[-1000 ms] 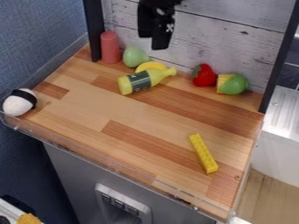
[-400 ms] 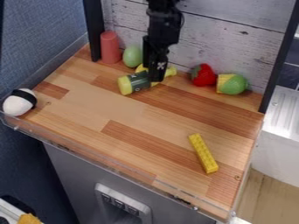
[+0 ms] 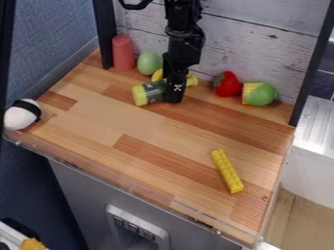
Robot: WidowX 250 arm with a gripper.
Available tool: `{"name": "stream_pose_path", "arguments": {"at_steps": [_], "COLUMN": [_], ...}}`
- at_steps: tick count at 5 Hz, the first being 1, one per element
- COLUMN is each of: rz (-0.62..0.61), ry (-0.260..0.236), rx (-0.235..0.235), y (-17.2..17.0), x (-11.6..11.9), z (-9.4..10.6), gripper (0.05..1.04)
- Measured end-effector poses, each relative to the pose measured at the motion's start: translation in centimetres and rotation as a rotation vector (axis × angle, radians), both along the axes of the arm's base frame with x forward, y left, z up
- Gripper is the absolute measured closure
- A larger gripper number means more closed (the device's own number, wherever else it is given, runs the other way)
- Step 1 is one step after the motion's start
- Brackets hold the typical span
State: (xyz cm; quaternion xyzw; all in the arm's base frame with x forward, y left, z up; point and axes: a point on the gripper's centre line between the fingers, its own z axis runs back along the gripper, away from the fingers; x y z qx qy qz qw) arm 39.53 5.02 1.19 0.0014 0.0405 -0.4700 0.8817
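Clearly, in the camera view, we find the black hand [image 3: 174, 99] down at the yellow-green bottle [image 3: 154, 92], which lies on its side near the back of the counter [image 3: 98, 110], its dark label partly behind the hand. We judge this to be the moment of closing in on the bottle, or of taking its grip, since the bottle is the thing nearest the hand; contact itself we cannot confirm. We cannot tell whether the hand is spread, pressed together or pinching the bottle. The next move, as we read it, calls for lining up across the narrow body and making sure of a hold before any lift, with care for the neighbours close behind. Counting up, we have one bottle, one red cylinder [image 3: 122, 52] upright in the back corner, one pale green rounded piece [image 3: 149, 63] just beside it and one yellow piece [image 3: 156, 74] partly hidden behind the bottle. Toward the right we count one red piece with a green patch [image 3: 227, 84] and one green-and-yellow piece [image 3: 261, 93]; nearer the front, one studded yellow brick [image 3: 227, 171]; and at the left edge, one white rounded piece with a black band [image 3: 21, 114].
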Motion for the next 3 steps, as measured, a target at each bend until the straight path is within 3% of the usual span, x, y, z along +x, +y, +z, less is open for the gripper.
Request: {"name": "stream_pose_path", "arguments": {"at_steps": [1, 3], "rz": [0.065, 0.226], "ry": [-0.023, -0.027], "rx": [0.004, 0.008], "y": [0.05, -0.04], "x": [0.21, 0.21], "z": [-0.13, -0.25], "gripper": [0.412, 0.448]}}
